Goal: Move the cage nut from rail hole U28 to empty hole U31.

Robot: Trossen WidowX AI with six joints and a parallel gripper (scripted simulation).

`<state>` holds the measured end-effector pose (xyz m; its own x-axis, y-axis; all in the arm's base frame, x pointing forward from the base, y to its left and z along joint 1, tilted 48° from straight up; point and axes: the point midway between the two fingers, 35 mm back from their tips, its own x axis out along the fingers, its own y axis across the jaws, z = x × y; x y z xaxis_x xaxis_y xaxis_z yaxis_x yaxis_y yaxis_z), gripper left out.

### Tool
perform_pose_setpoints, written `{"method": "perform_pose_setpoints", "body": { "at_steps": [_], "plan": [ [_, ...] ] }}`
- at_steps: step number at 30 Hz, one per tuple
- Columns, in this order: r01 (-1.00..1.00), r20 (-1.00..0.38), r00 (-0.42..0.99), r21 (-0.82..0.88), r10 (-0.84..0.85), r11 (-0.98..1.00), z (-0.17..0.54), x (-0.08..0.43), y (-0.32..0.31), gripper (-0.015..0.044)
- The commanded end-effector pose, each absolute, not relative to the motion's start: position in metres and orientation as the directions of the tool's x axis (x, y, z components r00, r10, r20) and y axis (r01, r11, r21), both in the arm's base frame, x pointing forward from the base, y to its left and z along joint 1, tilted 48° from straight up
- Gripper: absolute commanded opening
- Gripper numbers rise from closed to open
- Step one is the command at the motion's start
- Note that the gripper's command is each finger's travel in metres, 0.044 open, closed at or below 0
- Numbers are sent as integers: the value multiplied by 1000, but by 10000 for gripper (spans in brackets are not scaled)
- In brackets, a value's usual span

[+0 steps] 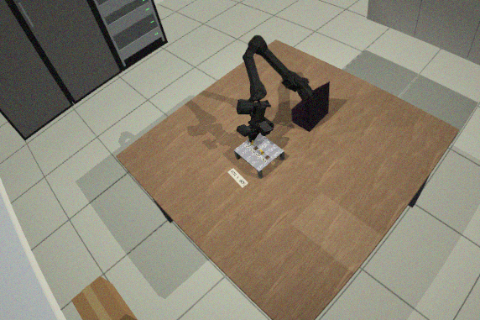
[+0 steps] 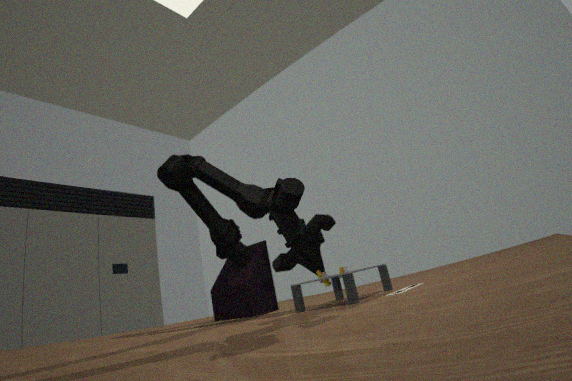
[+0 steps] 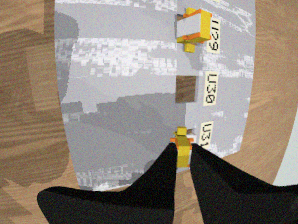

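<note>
Cage nut (image 2: 323, 278) (image 3: 183, 147): held at hole U31 of the rail plate (image 1: 260, 160) (image 2: 359, 270) (image 3: 120, 80), beside the U31 label (image 3: 205, 134). Wrist view, left to right: bare grey plate surface with darker shadow patches; then the gripper (image 1: 253, 139) (image 2: 321, 275) (image 3: 181, 148), its black fingers nearly closed, a narrow gap between the tips, gripping the yellow-and-orange nut. In the same column, hole U30 (image 3: 185, 89) is empty, and the other nut (image 1: 261, 151) (image 2: 342, 270) (image 3: 194, 26) sits at U29, apart from the fingers. Labels run along the right of the holes. Exterior view: held nut tilted, its lower part below plate level. Whether it is clipped square, wings open, cannot be told.
</note>
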<state>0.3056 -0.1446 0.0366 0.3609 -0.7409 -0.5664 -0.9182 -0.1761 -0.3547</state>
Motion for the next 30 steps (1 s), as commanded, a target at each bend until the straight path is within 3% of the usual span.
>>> {"method": "perform_pose_setpoints", "body": {
  "at_steps": [1, 30],
  "plan": [
    [-919, -566, 355, -355, -744, -169, 37, 306, -145, 23],
    [-932, -579, 322, -334, -749, -142, 37, 307, -145, 23]
  ]
}}
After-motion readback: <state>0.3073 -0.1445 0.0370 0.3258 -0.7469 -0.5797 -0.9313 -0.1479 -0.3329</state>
